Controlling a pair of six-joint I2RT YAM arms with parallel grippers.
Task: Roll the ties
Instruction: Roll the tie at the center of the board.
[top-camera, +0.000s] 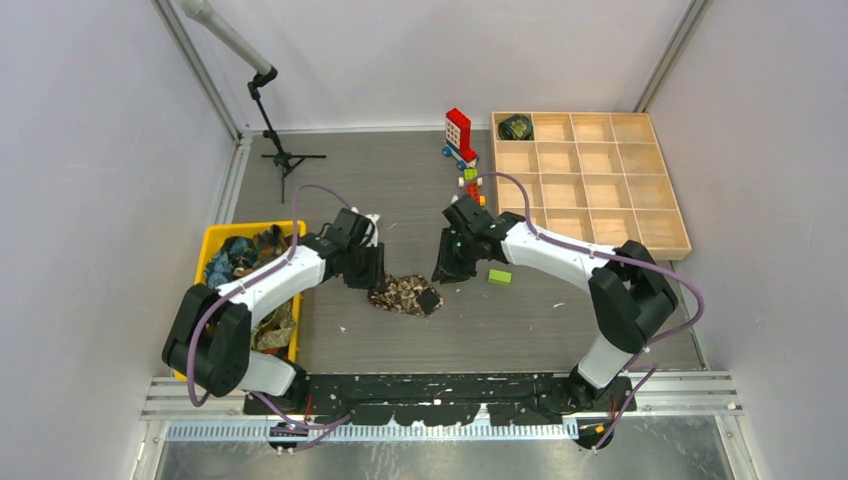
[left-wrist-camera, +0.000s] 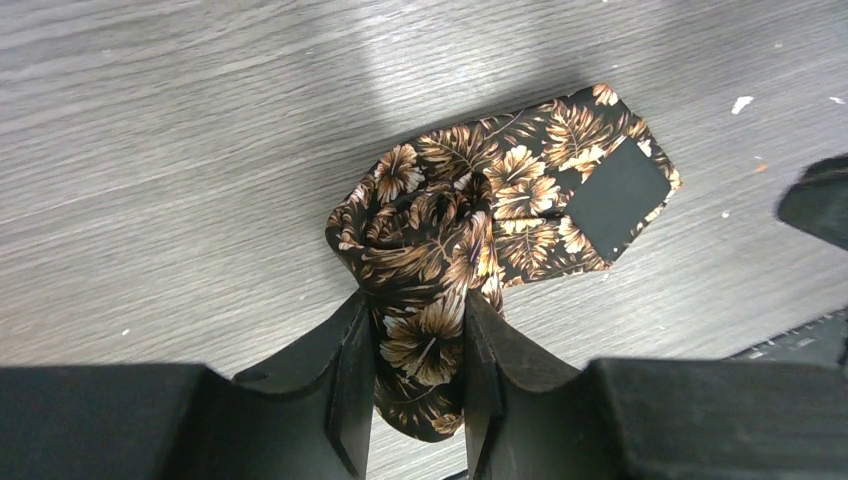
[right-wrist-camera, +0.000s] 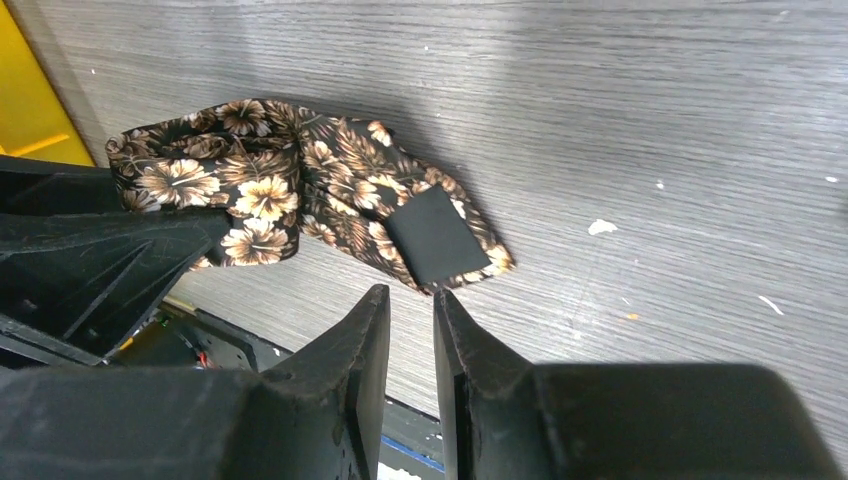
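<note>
Ties first: the brown floral tie (left-wrist-camera: 470, 215) lies on the table (left-wrist-camera: 150, 150) between your 2 arms, with 1 end loosely coiled and the pointed end with its black patch (left-wrist-camera: 615, 195) lying flat. Your left fingers (left-wrist-camera: 350, 380) are clenched on the fabric at the coil. Your right fingers (right-wrist-camera: 365, 350) hang just beside the pointed end, drawn nearly together, gripping nothing. 1 rolled tie (top-camera: 516, 127) sits in the wooden tray's (top-camera: 590, 113) far-left corner compartment. More ties (top-camera: 240, 255) fill the yellow bin (top-camera: 215, 234).
</note>
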